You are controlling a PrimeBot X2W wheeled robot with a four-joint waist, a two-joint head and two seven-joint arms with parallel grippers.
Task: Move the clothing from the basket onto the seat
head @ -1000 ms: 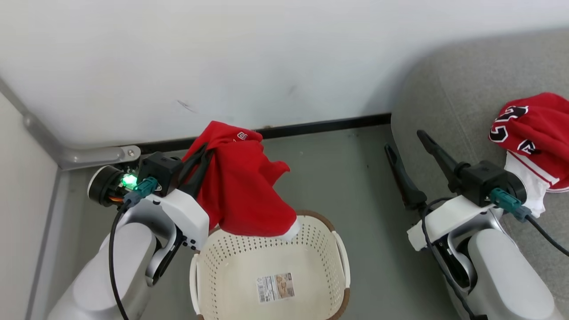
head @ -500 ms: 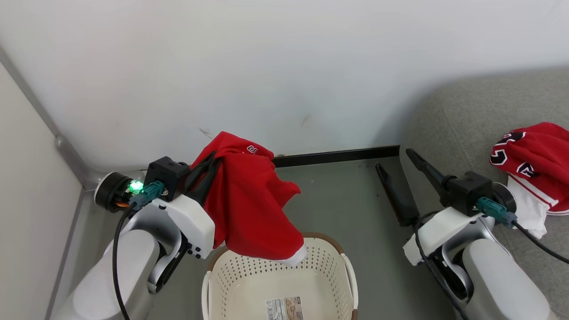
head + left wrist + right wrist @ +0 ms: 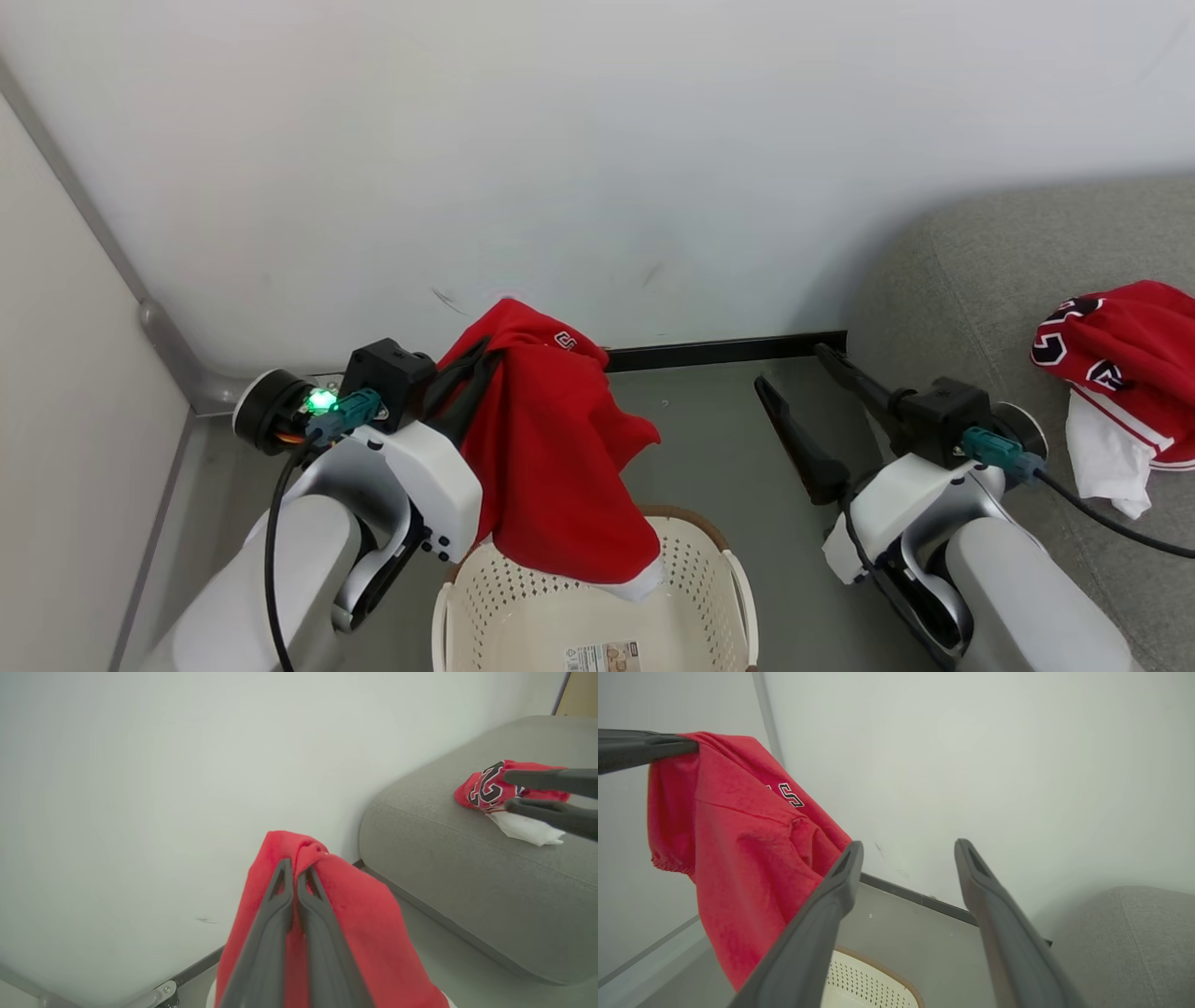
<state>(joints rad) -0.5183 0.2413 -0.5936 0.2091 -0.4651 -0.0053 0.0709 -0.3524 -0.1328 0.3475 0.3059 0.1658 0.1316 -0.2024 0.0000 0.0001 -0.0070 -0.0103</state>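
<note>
step: carry to seat | left gripper (image 3: 485,353) jaws pressed together, pinching red garment (image 3: 551,467) at top fold; hem hangs over basket (image 3: 719,579) mouth | advice: probably lift hem clear of rim, then swing right to seat (image 3: 980,280), drop beside second garment (image 3: 1130,345) | pose: left arm raised, fingers toward wall (image 3: 597,140); right gripper (image 3: 792,366) jaws spread, empty, between basket and seat

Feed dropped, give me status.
Left hand shut on red garment, hanging over basket. Right hand open, empty, between it and seat. Second garment already on seat.
</note>
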